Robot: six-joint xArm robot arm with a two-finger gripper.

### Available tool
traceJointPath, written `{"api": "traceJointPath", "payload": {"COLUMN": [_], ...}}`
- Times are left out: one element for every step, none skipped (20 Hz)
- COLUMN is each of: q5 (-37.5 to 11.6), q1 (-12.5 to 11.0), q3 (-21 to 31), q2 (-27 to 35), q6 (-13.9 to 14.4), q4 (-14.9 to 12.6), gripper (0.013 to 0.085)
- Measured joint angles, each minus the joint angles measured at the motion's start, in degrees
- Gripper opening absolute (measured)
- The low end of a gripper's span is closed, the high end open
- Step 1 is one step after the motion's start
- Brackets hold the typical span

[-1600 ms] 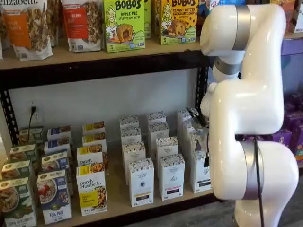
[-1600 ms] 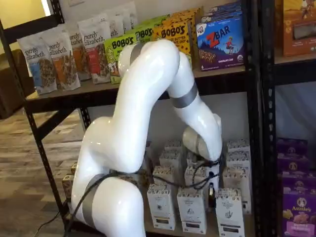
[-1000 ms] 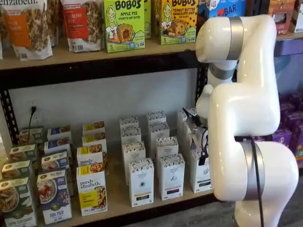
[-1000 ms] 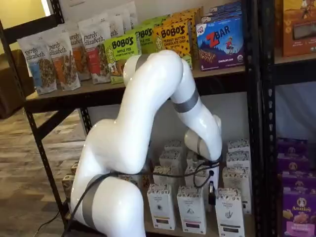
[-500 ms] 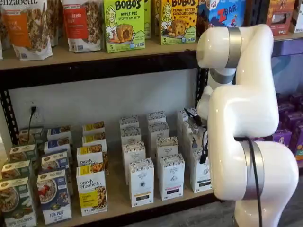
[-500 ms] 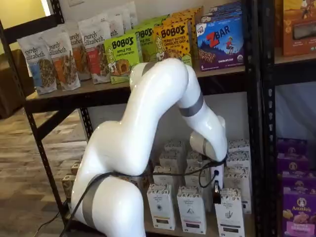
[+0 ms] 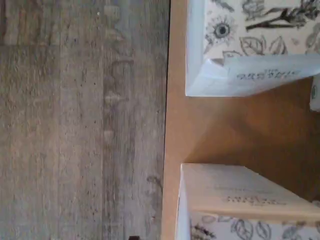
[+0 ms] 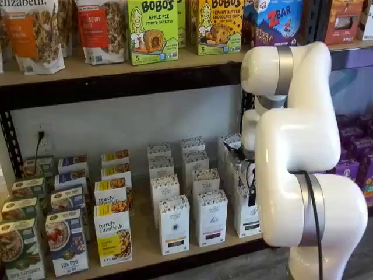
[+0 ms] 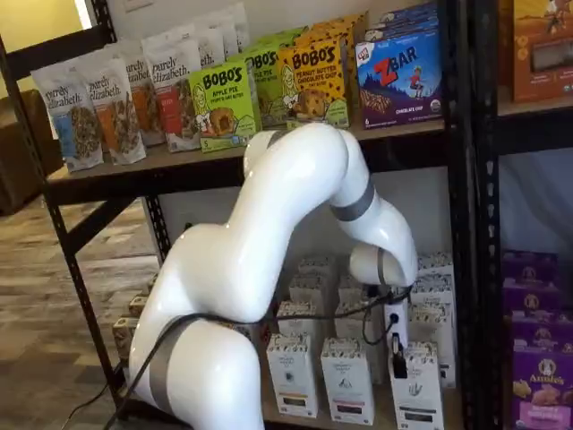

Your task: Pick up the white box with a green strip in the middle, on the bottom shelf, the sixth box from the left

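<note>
Wrist view shows pale wooden bottom shelf (image 7: 235, 127) edge, two floral-topped cartons. Tall white box with green band (image 9: 414, 394) stands at front of row, untouched, not lifted. Black-fingered claw (image 9: 397, 361) hangs at its top, spread wide, empty. Descent, grip, lift remain.

In a shelf view, two full rows of four white cartons (image 8: 173, 224) stand just beside the claw (image 8: 252, 197); a third row is partly hidden. Farther from it stand four yellow boxes (image 8: 112, 233), four blue boxes (image 8: 66, 242) and four green boxes (image 8: 20, 249). Above the claw are two Bobo's boxes (image 8: 152, 29) and one ZBar box (image 8: 278, 20).
</note>
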Motion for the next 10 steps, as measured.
{"api": "traceJointPath", "payload": {"q5": [-0.61,-1.27,-2.20,-2.55,-2.75,-3.02,-3.18,-3.21,-2.94,-2.73], "q1": [0.07,0.12,0.14,0.15,0.15,0.14,0.10,0.06,0.04,0.03], "q3": [-0.14,-0.18,-0.17,-0.31,-0.48,-0.60,-0.74,-0.93,-1.19,-1.37], "q2": [0.39,0.70,1.03,1.29,1.51,1.70,1.88,2.04,2.19,2.27], "q6": [0.61,0.98,1.15,1.27,1.42,1.56,1.63,1.62,1.79,1.93], "q4": [-0.60,-0.97,-1.13,-1.25,-1.43,-1.61,-1.72,-1.74,-1.96,-2.12], "gripper": [0.0850,0.0850,0.0850,0.0850,0.0850,0.0850,0.0850,0.0850,0.0850,0.0850]}}
